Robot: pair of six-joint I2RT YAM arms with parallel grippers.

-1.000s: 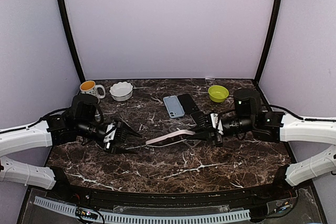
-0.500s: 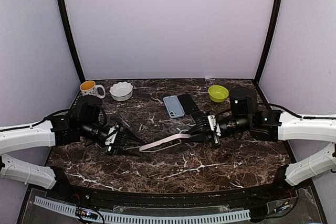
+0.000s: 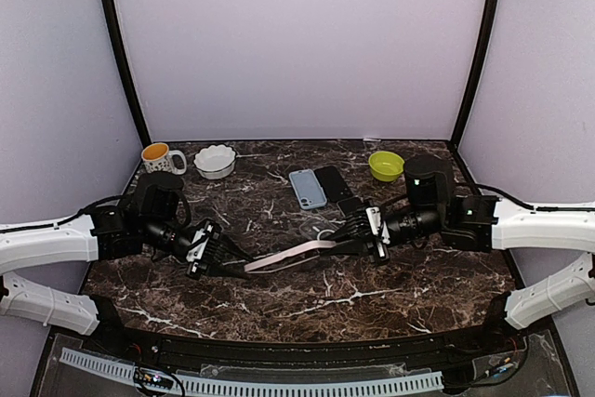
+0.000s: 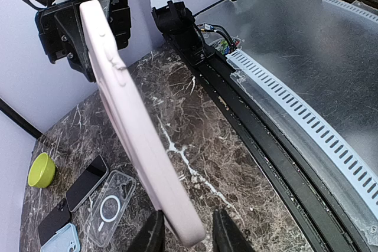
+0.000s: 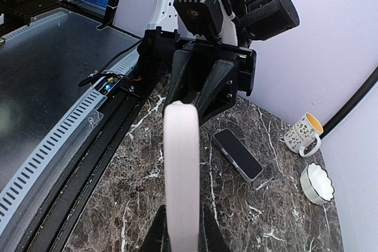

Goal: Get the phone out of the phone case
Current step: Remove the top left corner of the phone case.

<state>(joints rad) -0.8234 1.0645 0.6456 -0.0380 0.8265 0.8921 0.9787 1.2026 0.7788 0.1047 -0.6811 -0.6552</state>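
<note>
Pink phone case (image 3: 290, 257) held above the table (image 3: 307, 309) just nearside of the clear case (image 3: 321, 228): right gripper (image 3: 348, 241) clenched on one end, left gripper (image 3: 236, 265) straddling the other, contact unclear; probably light, with a pliant, slick rim around a stiff phone, so best pinched at the ends.

Lab booth, lilac backdrop walls (image 3: 297, 44)

The dark, white-veined marble table (image 3: 297, 299) is looked down on from high above its near edge, toward the lilac back wall (image 3: 297, 44). The two wrist views are taken close along the pale pink, slim phone case (image 3: 293, 256) from its opposite ends, facing each other. That case and the tabletop are shared by all three views.
</note>
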